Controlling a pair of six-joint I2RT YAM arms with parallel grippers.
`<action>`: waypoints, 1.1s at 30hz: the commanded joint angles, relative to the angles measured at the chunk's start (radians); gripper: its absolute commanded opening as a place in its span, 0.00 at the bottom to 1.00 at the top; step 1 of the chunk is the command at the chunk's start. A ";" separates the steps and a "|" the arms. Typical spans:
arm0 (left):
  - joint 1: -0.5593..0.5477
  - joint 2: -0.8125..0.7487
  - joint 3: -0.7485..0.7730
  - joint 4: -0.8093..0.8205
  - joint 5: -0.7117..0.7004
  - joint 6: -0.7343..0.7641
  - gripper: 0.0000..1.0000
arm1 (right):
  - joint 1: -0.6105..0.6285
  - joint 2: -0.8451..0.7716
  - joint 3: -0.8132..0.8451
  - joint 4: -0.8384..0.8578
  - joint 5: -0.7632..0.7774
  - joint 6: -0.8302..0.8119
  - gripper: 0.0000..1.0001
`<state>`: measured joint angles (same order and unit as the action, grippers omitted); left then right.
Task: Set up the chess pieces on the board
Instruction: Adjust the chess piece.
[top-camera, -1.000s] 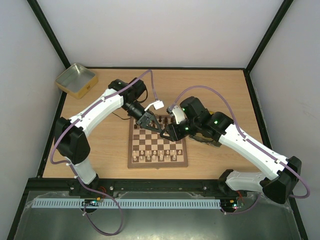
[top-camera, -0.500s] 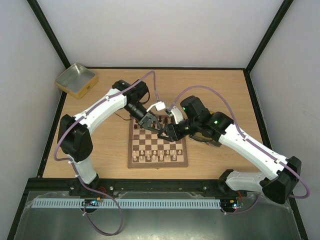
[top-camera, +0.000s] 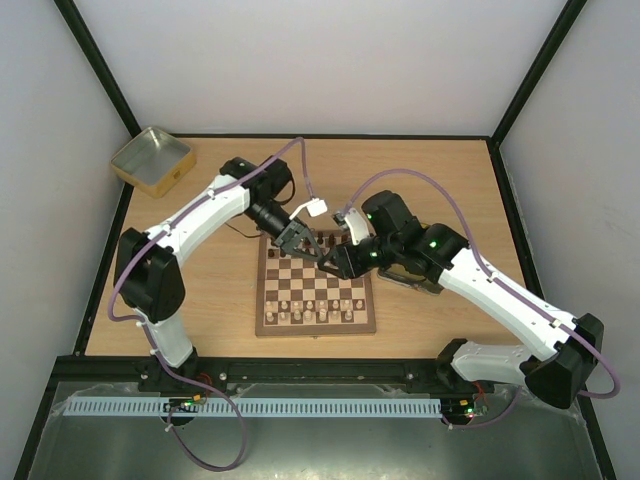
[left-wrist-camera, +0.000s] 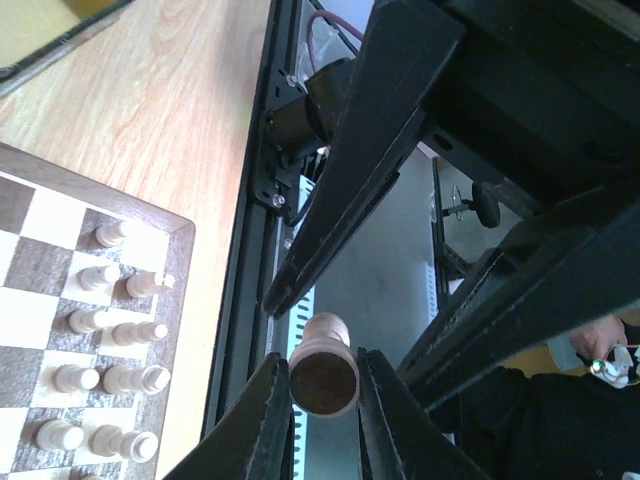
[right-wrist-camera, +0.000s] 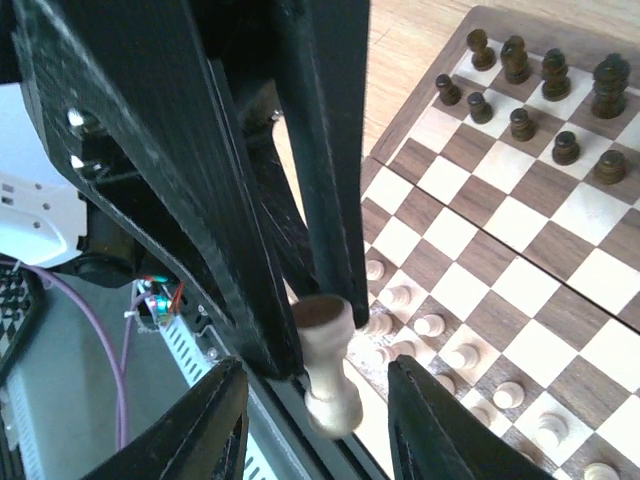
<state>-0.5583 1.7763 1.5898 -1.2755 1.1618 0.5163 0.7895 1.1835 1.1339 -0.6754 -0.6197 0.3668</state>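
Observation:
A cream-white chess piece (left-wrist-camera: 323, 350) hangs in the air with my left gripper (left-wrist-camera: 320, 385) shut on its base end, the dark felt underside facing the left wrist camera. My right gripper (right-wrist-camera: 318, 368) is open, its fingers either side of that same piece (right-wrist-camera: 332, 395) with a gap on each side. Both grippers meet above the far half of the board (top-camera: 317, 325), left gripper (top-camera: 301, 243) and right gripper (top-camera: 329, 262). Several cream pieces (top-camera: 300, 312) stand on the board's two near rows.
Dark brown chessmen (right-wrist-camera: 540, 90) stand on the board's far rows, partly hidden under the grippers in the top view. A gold tin (top-camera: 152, 160) sits at the table's far left corner. Another object (top-camera: 412, 283) lies under the right arm, right of the board.
The left gripper has edged slightly left and back with the piece, and the right gripper has stayed close against it. Pieces on the board have not moved.

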 joint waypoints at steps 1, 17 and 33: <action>0.034 0.006 0.029 -0.021 0.021 0.014 0.02 | -0.004 -0.018 0.037 0.009 0.076 0.000 0.38; 0.079 0.008 0.033 -0.021 0.029 0.016 0.02 | -0.030 -0.032 0.044 0.049 0.117 0.037 0.37; 0.185 -0.008 0.063 -0.022 0.069 0.004 0.02 | -0.184 -0.208 -0.555 1.070 -0.002 0.834 0.29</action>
<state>-0.3958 1.7767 1.6279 -1.2755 1.1942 0.5152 0.6052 1.0065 0.7109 -0.0563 -0.5804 0.8806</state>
